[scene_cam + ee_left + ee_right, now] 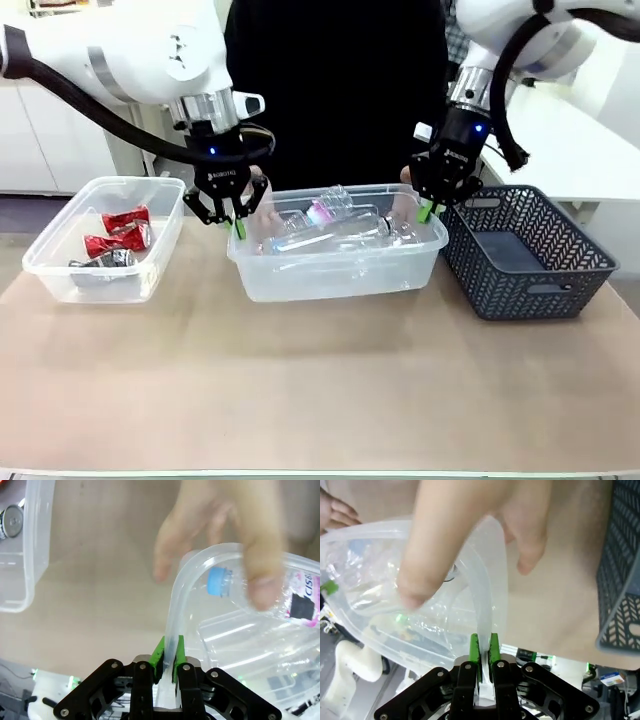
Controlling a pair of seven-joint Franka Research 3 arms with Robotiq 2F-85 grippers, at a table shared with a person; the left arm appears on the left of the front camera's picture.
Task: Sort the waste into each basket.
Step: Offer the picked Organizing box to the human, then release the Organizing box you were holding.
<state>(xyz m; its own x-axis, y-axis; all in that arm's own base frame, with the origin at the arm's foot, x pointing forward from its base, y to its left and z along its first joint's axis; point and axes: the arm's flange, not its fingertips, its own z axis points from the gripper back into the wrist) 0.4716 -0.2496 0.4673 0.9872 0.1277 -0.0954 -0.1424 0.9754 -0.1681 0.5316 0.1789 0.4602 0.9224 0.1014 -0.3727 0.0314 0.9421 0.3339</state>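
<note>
Crushed red cans (118, 238) fill the left tub (60, 270); clear bottles (330, 222) the middle tub (335, 272).

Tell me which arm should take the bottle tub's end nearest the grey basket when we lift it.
Right. The right gripper is already clamped on the bottle tub rim beside the grey basket; the left gripper pinches the opposite rim.

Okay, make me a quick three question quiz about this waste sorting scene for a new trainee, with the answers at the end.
1. What does each pincer grip?
2. True or false: the crushed cans lie in the dark grey basket.
3. Whose hands also touch the middle tub: A) nobody's, B) the person's?

Key:
1. The left pincer and the right pincer each clamp the rim of the middle tub, at opposite ends.
2. False: they lie in the left tub.
3. B, the person's hand rests on it.
</note>
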